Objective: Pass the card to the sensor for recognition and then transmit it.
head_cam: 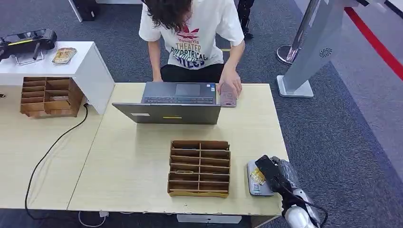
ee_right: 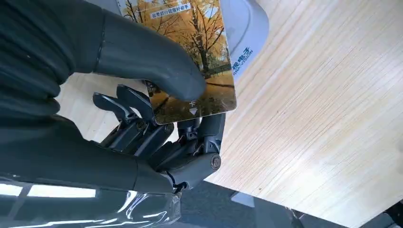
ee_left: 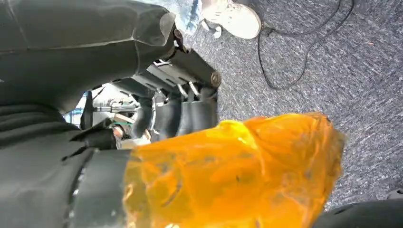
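My right hand (head_cam: 274, 175) is at the table's near right corner and pinches a card (head_cam: 257, 176) printed with yellow autumn trees. In the right wrist view the thumb (ee_right: 152, 61) presses on the card's (ee_right: 199, 42) face, with the dark fingers (ee_right: 142, 128) under it. The card lies flat over the grey sensor pad (head_cam: 253, 186), whose pale rounded corner (ee_right: 247, 28) shows beyond the card. My left hand (ee_left: 185, 114) hangs over the carpet with nothing in it; its thumb is wrapped in orange film (ee_left: 237, 171).
A wooden slotted organizer (head_cam: 199, 167) stands just left of the sensor. Behind it is an open laptop (head_cam: 176, 102), and a person seated at the far side rests a hand on a phone (head_cam: 228, 96). A second organizer (head_cam: 47, 96) sits at the far left.
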Tool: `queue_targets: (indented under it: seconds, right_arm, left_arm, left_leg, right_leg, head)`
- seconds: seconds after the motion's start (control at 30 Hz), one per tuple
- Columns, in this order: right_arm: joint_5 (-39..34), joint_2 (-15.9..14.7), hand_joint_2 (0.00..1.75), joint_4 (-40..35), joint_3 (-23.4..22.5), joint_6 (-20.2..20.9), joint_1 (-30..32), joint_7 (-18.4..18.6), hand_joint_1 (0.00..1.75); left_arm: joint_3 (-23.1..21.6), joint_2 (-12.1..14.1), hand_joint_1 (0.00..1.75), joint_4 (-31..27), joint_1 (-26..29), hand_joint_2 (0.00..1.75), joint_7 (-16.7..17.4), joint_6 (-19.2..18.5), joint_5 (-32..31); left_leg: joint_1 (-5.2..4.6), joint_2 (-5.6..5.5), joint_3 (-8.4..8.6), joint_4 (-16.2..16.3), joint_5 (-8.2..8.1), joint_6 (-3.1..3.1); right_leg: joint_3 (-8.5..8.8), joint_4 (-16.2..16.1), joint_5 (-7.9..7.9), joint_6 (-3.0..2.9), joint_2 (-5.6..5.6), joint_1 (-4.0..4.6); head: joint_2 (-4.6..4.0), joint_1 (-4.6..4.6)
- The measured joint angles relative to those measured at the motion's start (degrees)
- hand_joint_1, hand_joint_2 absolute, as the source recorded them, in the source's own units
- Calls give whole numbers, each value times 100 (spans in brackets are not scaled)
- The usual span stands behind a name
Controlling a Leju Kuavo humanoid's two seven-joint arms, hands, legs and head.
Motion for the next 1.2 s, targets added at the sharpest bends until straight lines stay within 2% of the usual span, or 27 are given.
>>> queue_targets:
  seconds: [1.2]
  right_arm:
    - [31, 50, 175, 61, -9, 35, -56, 20, 175]
  left_arm:
    - [125, 2, 0, 0, 0, 0, 186, 83, -94]
  left_leg:
    - [0, 1, 1, 0, 0, 0]
  right_leg:
    - [0, 0, 1, -2, 1, 0]
  head:
    - [0, 0]
